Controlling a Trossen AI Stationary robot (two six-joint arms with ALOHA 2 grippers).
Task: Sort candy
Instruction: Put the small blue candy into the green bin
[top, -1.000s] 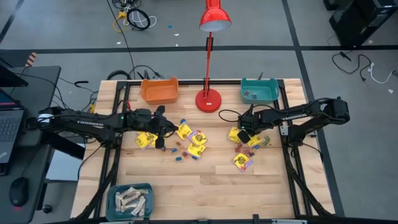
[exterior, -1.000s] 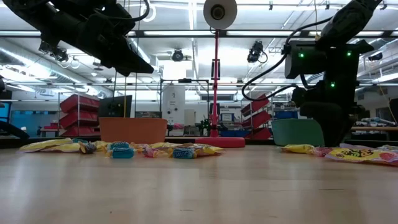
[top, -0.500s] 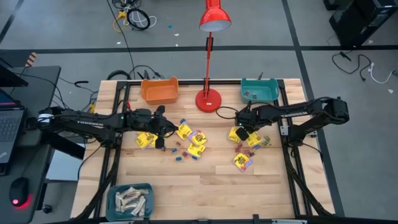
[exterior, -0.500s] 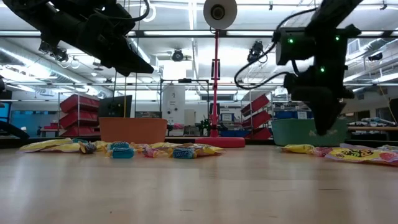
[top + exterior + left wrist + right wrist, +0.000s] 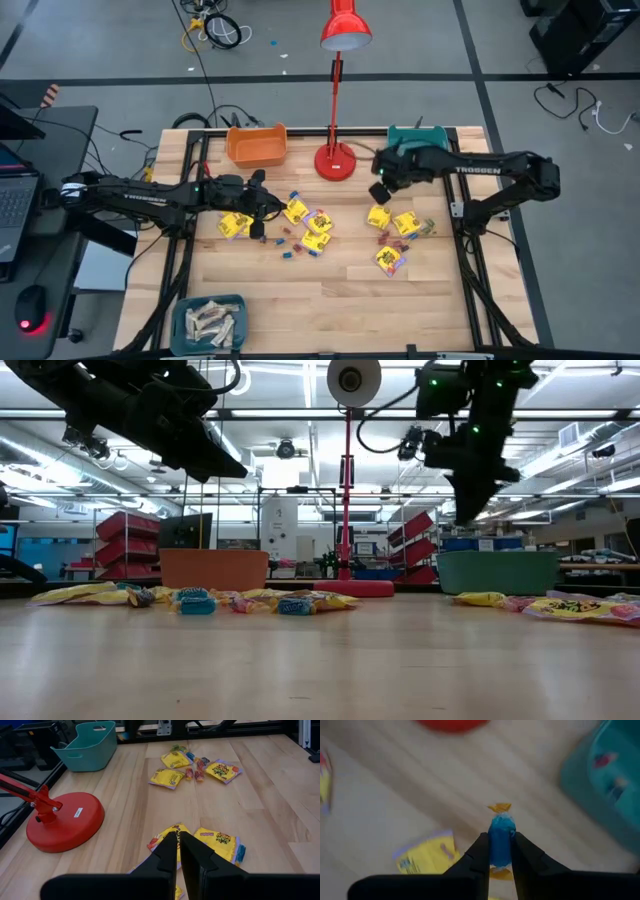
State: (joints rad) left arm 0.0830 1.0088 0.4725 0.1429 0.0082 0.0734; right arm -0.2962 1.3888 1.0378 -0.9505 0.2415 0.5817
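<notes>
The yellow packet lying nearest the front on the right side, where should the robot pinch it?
Probably from straight above, fingers across the yellow packet, pinching its front edge: it lies flat, with bare table there. The right gripper holds a blue sweet.

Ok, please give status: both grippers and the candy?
Right gripper shut on blue candy, lifted near teal bin. Left gripper shut, empty, over yellow packets. Nothing in the way.

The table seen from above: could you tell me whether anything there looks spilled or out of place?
Nothing looks damaged. Loose candy lies scattered in two patches on the table, unsorted. The right claw holds a blue sweet near the teal bin.
</notes>
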